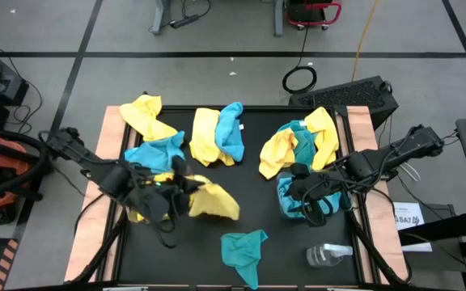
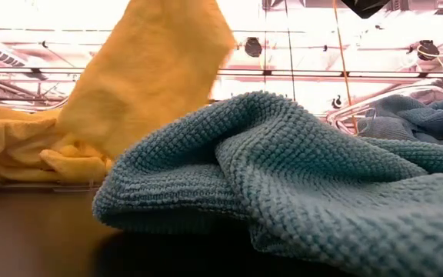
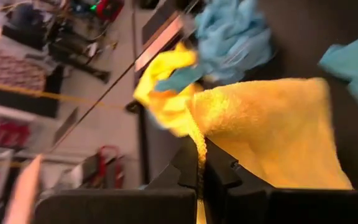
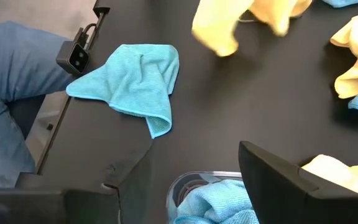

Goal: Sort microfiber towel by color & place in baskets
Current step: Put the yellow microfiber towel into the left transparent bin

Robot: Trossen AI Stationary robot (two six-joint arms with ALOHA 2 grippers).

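At the table's near edge we note a lone turquoise towel (image 1: 243,250) beside a clear bottle (image 1: 328,255). Mid-table, the left gripper (image 1: 186,190) is clamped tight on a yellow towel (image 1: 214,202), lifted. The right gripper (image 1: 299,191) hovers, fingers spread and empty, over a basket (image 1: 285,202) holding blue towels. Farther back lie mixed yellow and blue piles (image 1: 217,133).

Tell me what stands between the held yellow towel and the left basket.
Nothing visible: the shut left gripper holds the fuzzy yellow microfiber towel beside the clear plastic left basket, mostly hidden under the arm, with yellow cloth in it.
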